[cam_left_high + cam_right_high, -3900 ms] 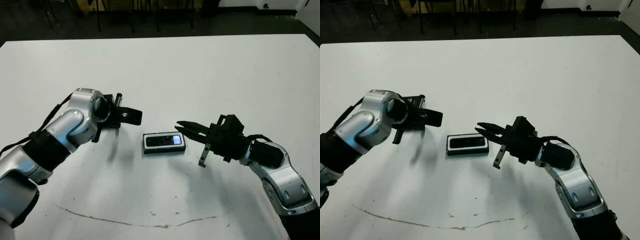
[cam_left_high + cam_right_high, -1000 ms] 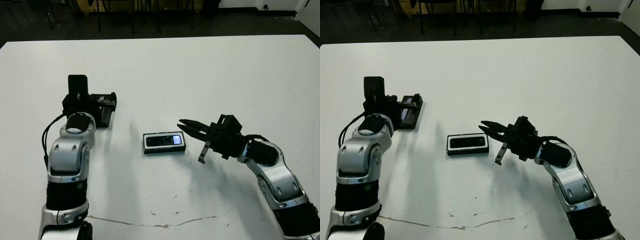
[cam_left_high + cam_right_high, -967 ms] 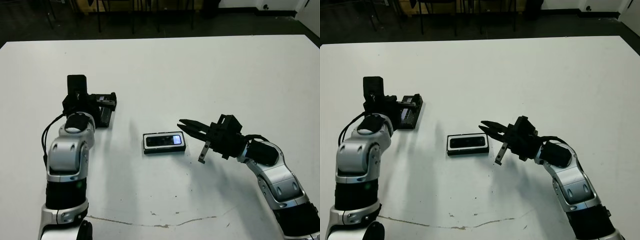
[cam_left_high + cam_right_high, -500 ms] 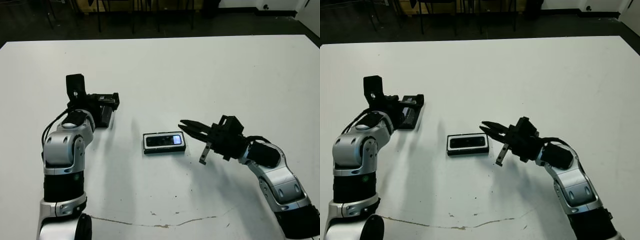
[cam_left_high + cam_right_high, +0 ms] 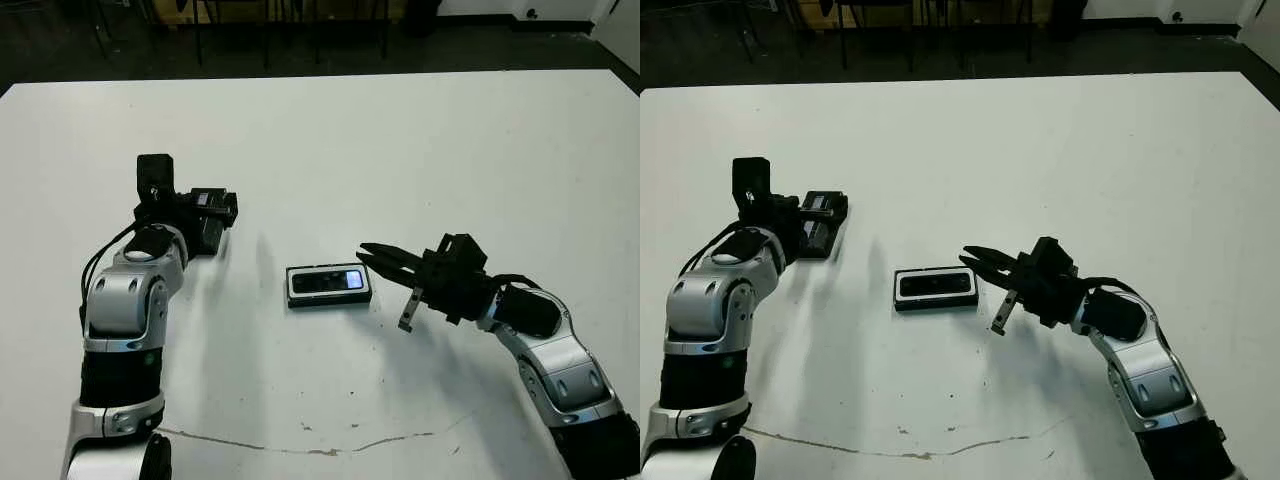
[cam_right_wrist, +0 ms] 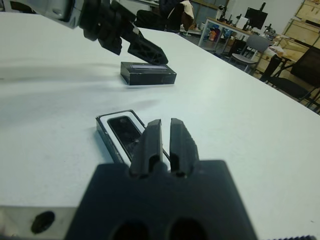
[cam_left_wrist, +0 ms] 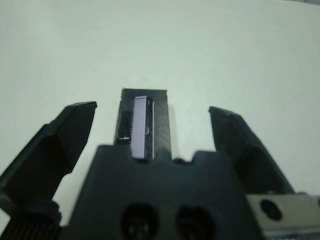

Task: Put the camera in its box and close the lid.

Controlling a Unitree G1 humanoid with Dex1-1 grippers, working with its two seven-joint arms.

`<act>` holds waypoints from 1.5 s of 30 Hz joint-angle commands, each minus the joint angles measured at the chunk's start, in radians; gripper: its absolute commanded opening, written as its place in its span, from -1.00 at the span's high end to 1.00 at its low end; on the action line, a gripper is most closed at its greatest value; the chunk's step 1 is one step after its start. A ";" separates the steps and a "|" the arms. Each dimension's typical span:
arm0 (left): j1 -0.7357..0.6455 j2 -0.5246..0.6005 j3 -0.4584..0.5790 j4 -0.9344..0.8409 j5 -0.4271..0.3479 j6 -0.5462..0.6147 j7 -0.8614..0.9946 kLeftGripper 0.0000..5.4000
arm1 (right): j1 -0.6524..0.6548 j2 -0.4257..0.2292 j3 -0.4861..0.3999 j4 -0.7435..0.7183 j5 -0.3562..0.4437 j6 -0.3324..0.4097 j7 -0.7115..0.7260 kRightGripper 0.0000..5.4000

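— What are you looking at on the table [image 5: 420, 130]?

— A white top with dark floor and chair legs beyond its far edge. One box [image 5: 329, 285] lies near the middle, and you can see one camera [image 5: 328, 282] lying flat in its white lining, the bluish glint at the end toward the right gripper [image 5: 368, 254]. Their long axes run parallel to the near edge.

— And the lid [image 5: 820, 224]?

— One lid, off the box, toward the left edge, flat on the table; its long axis runs roughly from near edge to far.

— Your grippers?

— The left gripper [image 7: 150, 122] has its fingers [image 7: 67, 131] spread wide, straddling the lid without gripping it. The right one's fingers [image 6: 150, 141] are pressed nearly together, empty, just beside the box's right end.
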 commanded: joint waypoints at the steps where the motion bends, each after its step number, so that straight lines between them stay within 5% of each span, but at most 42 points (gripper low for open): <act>1: 0.021 0.010 0.005 0.031 -0.010 0.024 -0.007 -1.00 | 0.013 -0.005 -0.001 0.009 0.007 0.016 0.004 1.00; 41: 0.072 0.040 -0.043 0.126 0.012 0.057 -0.003 -1.00 | 0.025 0.008 -0.005 0.012 0.028 0.015 -0.010 1.00; 45: 0.081 0.037 -0.049 0.117 0.020 0.054 0.024 -0.83 | 0.025 0.013 -0.006 0.020 0.039 0.011 -0.001 1.00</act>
